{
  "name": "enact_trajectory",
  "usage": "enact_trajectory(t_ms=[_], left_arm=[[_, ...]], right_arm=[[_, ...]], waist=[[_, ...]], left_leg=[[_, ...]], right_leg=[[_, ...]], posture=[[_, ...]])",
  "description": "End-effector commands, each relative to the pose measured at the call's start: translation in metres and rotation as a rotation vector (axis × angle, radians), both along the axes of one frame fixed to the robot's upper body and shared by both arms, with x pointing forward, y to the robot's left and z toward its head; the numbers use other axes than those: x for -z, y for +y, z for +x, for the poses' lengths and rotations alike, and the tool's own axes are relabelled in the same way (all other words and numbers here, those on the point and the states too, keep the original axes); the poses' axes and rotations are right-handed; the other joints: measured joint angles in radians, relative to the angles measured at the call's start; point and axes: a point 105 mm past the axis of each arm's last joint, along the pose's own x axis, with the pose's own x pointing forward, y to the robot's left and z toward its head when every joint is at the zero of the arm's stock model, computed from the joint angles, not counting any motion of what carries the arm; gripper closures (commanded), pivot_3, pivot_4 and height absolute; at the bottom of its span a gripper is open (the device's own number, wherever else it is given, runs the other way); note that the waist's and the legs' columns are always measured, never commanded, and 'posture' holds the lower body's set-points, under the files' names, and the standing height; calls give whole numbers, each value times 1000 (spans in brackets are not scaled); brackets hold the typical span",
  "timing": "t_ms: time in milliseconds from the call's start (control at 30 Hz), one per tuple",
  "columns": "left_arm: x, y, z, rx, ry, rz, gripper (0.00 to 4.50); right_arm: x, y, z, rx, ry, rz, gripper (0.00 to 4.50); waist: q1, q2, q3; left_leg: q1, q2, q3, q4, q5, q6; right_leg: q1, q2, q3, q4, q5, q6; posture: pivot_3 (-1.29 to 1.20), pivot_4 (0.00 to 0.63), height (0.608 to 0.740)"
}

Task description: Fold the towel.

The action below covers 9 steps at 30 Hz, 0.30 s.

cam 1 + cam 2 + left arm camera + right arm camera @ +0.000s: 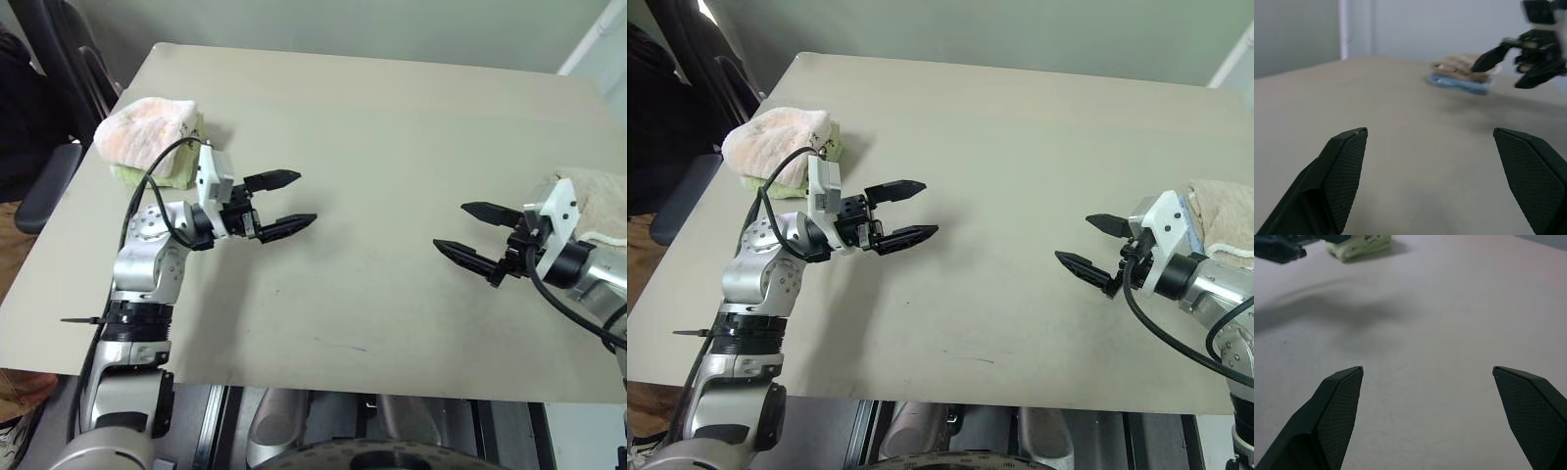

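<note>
Both grippers stand open and empty above the bare middle of the table (pixel 392 117): the left gripper (pixel 282 203) and the right gripper (pixel 472 233) point at each other, well apart. The pink towel (pixel 147 125) lies folded near the far left corner, on top of a green towel (pixel 178 174). A beige towel (pixel 1225 217) lies at the right edge, behind the right gripper.
</note>
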Motion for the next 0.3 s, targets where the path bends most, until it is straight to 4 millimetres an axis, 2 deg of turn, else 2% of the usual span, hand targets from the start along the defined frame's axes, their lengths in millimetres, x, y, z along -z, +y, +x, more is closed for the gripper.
enact_trajectory(t_ms=[33,167,300], left_arm=[[-12,-8,-6,85,-69,-27,41],[-17,-18,-18,185,-105,-31,41],[-17,-16,-18,180,-90,-35,41]], right_arm=[[-14,1,-8,-9,-65,5,0],[-11,-4,-17,7,-44,29,0],[-11,-4,-20,14,-30,37,0]], waist=[[-1,0,0],[-1,0,0],[-1,0,0]], left_leg=[[0,0,0,0,0,0],[-2,0,0,0,-3,5],[-2,0,0,0,-3,5]], right_leg=[[0,0,0,0,0,0],[0,-1,0,0,-2,3],[1,-1,0,-1,-3,3]], posture=[[0,150,733],[0,150,733],[0,150,733]])
